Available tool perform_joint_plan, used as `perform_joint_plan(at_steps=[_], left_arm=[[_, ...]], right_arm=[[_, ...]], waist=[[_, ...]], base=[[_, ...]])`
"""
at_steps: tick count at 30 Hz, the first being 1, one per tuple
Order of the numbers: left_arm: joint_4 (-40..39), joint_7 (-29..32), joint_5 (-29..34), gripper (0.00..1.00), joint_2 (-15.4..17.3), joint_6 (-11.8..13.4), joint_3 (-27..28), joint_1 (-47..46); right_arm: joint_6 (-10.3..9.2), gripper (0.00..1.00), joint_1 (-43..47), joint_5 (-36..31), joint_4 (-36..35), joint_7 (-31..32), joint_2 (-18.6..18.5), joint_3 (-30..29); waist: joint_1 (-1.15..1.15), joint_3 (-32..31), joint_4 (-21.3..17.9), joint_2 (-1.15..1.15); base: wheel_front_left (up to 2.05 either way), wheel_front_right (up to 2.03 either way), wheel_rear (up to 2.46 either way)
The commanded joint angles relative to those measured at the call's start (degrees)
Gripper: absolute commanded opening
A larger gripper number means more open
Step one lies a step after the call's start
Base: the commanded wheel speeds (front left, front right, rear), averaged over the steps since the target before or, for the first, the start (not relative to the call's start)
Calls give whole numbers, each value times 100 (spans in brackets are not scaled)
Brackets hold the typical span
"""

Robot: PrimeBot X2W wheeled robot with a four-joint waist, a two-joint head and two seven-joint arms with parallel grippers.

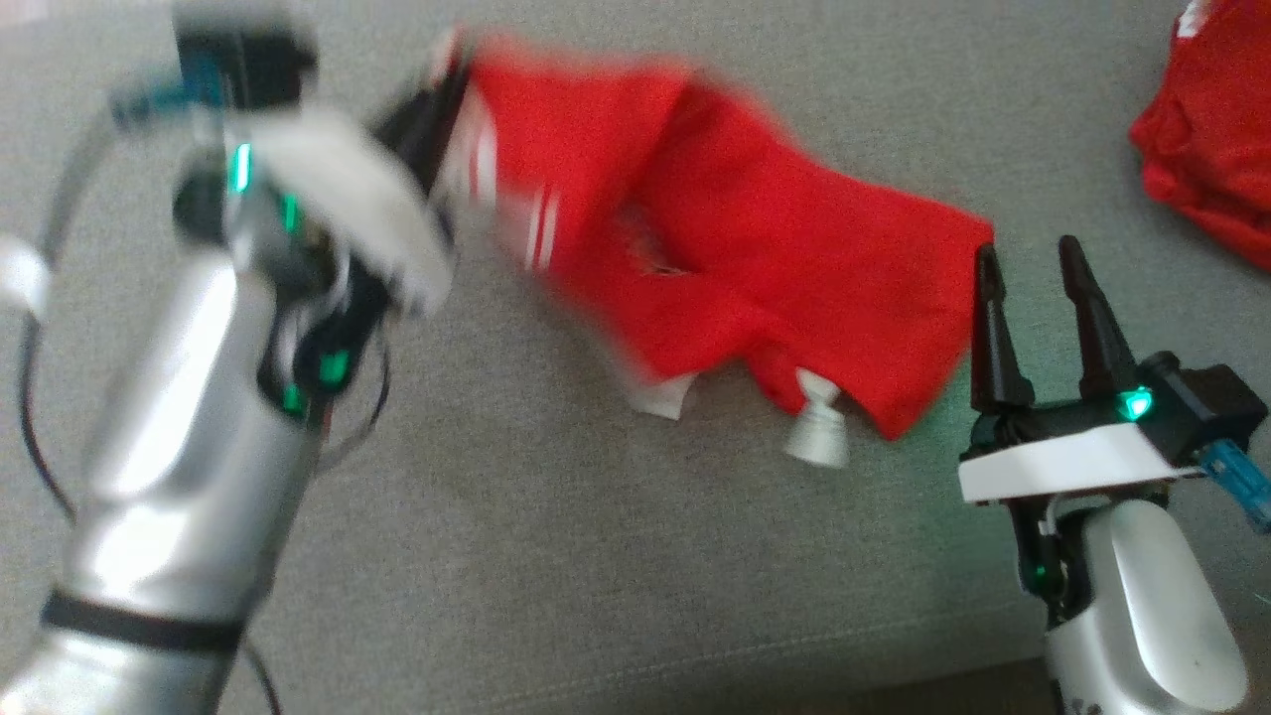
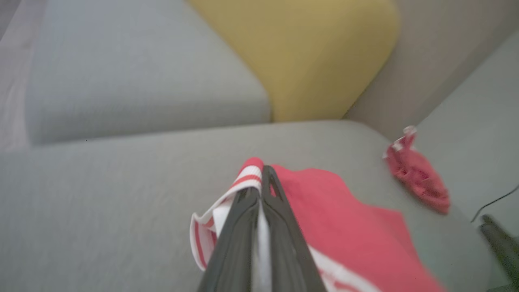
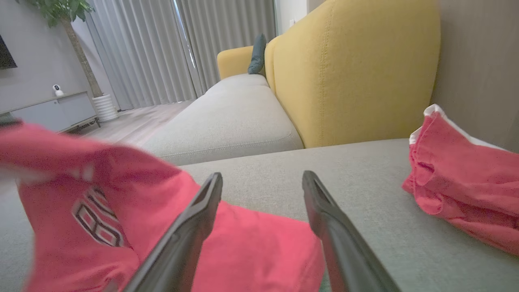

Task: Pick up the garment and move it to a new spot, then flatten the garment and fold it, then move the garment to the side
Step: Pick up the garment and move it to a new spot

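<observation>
**Garment (image 1: 755, 268) pinched at its striped edge**

Left gripper (image 2: 262, 175) is clamped on the red garment's white-striped edge. From there the cloth stretches across the grey sofa seat (image 1: 556, 556). Right gripper (image 1: 1028, 253) is open and holds nothing, just beside the garment's far corner. A second red garment (image 1: 1211, 129) lies well apart.

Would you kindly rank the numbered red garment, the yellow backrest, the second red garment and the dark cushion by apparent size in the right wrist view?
1. numbered red garment, largest, though nearest the camera
2. yellow backrest
3. second red garment, cut by the frame edge
4. dark cushion
</observation>
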Motion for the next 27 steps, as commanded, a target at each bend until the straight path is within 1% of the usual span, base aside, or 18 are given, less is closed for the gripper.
perform_joint_plan(at_steps=[1, 5, 10, 11, 12, 13, 14, 15, 18, 22, 25, 27], left_arm=[[209, -311, 79, 0, 244, -10, 257, -16], [908, -906, 121, 0, 208, 24, 366, 269], [1525, -1604, 113, 0, 92, 100, 549, 387], [1617, -1736, 117, 18, 63, 90, 564, 399], [1698, -1881, 129, 45, 28, 83, 574, 408], [1768, -2035, 145, 90, -7, 74, 582, 417], [1834, -2178, 166, 100, -45, 70, 582, 425], [1834, -2178, 166, 100, -45, 70, 582, 425], [1951, -2545, 266, 100, -140, 41, 556, 449], [1876, -2783, 556, 100, -196, 21, 487, 553], [1595, -2830, 819, 100, -219, 59, 526, 740], [1195, -2834, 1062, 100, -238, 112, 661, 943]], right_arm=[[37, 100, -269, 54, -157, -92, -7, 195], [37, 100, -342, 39, -101, -117, -7, 232], [37, 100, -358, -2, -28, -141, -7, 200], [37, 100, -360, -11, -9, -144, -7, 188], [37, 100, -361, -20, 12, -147, -7, 174], [37, 100, -360, -29, 31, -149, -7, 163], [37, 100, -358, -41, 51, -151, -7, 152], [37, 100, -358, -41, 51, -151, -7, 152], [37, 100, -351, -93, 110, -155, -7, 119], [37, 100, -332, -156, 211, -144, -7, 76], [37, 100, -297, -203, 273, -131, -7, 47], [37, 100, -273, -246, 315, -126, -7, 22]], waist=[[0, 113, 30, 0], [0, 200, 76, 0], [0, 209, 166, 0], [0, 200, 188, 0], [0, 184, 212, 0], [0, 166, 236, 0], [0, 141, 264, 0], [0, 141, 264, 0], [0, 56, 347, 0], [0, -110, 462, 0], [0, -265, 549, 0], [0, -375, 604, 0]], base=[[0, 0, 0], [0, 0, 0], [0, 0, 0], [0, 0, 0], [0, 0, 0], [0, 0, 0], [0, 0, 0], [0, 0, 0], [0, 0, 0], [0, 0, 0], [0, 0, 0], [0, 0, 0]])
